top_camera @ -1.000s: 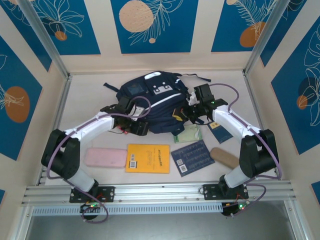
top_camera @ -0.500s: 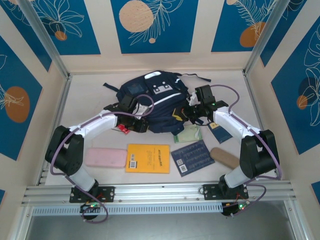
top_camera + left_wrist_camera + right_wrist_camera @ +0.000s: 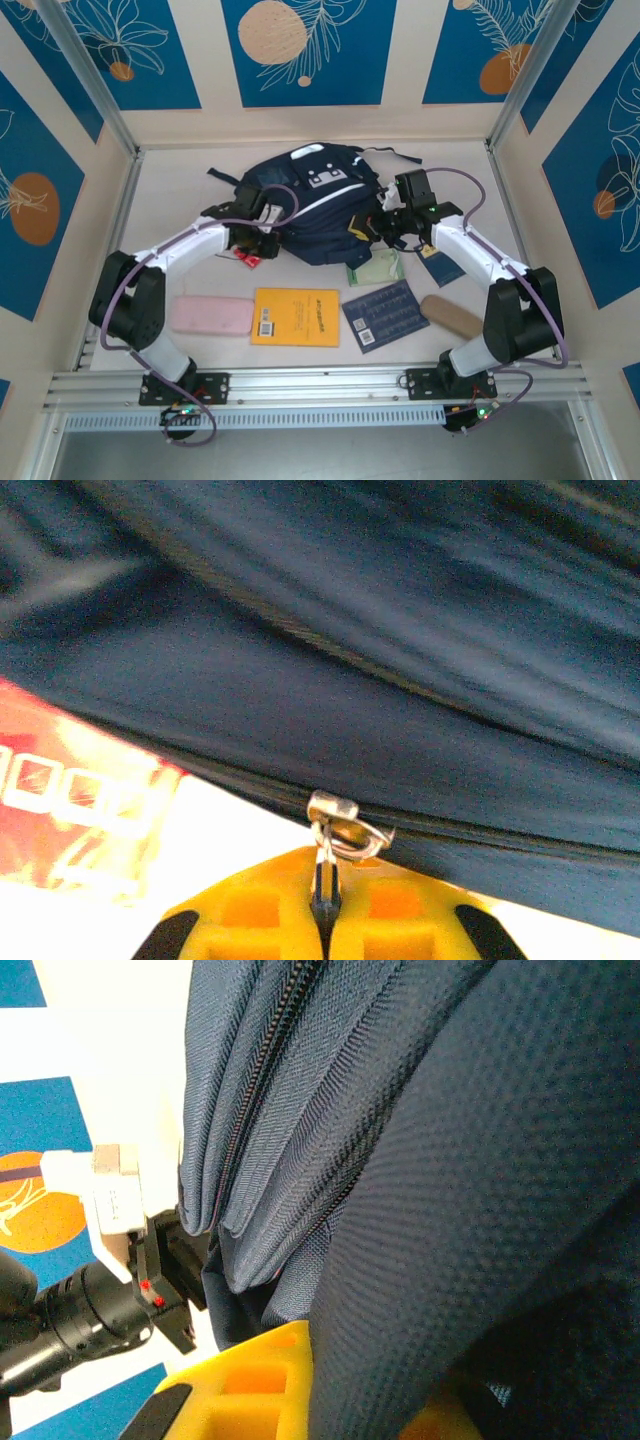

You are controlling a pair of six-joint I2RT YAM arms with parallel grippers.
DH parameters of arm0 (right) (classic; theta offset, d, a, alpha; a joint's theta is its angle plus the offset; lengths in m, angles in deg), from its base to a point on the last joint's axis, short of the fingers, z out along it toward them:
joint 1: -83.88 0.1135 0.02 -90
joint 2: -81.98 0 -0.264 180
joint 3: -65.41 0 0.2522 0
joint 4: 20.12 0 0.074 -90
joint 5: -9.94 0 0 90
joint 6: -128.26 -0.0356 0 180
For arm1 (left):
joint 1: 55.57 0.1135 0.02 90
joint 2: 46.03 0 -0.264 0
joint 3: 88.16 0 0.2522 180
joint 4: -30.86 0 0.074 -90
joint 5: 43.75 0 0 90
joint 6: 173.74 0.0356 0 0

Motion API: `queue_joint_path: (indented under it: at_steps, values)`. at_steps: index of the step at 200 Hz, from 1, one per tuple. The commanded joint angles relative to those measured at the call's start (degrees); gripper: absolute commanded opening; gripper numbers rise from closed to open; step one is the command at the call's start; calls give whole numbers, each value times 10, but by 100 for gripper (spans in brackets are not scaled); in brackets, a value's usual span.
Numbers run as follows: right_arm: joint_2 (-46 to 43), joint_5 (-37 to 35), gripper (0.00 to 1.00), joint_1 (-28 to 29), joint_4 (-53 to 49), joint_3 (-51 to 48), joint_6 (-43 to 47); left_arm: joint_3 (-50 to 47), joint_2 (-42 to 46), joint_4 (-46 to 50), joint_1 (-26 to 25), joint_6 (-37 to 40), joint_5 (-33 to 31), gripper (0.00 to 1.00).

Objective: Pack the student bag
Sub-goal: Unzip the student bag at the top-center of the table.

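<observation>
Bag lies flat at the far middle of the surface, between the two arms.

Left fingers are clenched on the zipper pull at the bag's near-left edge. A red packet lies just beside it.

Right fingers are clenched on a fold of bag fabric on the right side.

We judge the step in hand to be opening the zip. To do it well, we draw the pull along the zip line rather than away from it, low and steady. The right side anchors the fabric and holds it taut.

Risks: the thin pull may slip out, or the whole bag may drag instead of the slider running.
</observation>
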Motion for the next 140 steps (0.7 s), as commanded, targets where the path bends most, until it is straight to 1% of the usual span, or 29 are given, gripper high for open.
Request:
queue_joint_path:
  at_steps: [1, 36, 58, 73, 92, 117, 140]
  values:
    - [-34, 29, 0, -9, -5, 4, 25, 21, -13, 7, 36, -22, -20, 0]
    - [-36, 24, 0, -11, -14, 15, 37, 47, -55, -14, 98, -59, 21, 0]
    - [-34, 1, 0, -11, -23, 23, 49, 81, -88, -17, 126, -74, 45, 0]
    - [-27, 0, 0, -11, -26, 34, 57, 101, -99, -16, 139, -82, 56, 0]
    - [-12, 3, 0, -11, -35, 61, 64, 107, -81, -26, 145, -91, 56, 0]
    - [7, 14, 0, -10, -27, 98, 57, 101, -43, -32, 149, -100, 42, 0]
    - [35, 20, 0, -7, -35, 151, 61, 62, 8, -48, 161, -122, 17, 0]
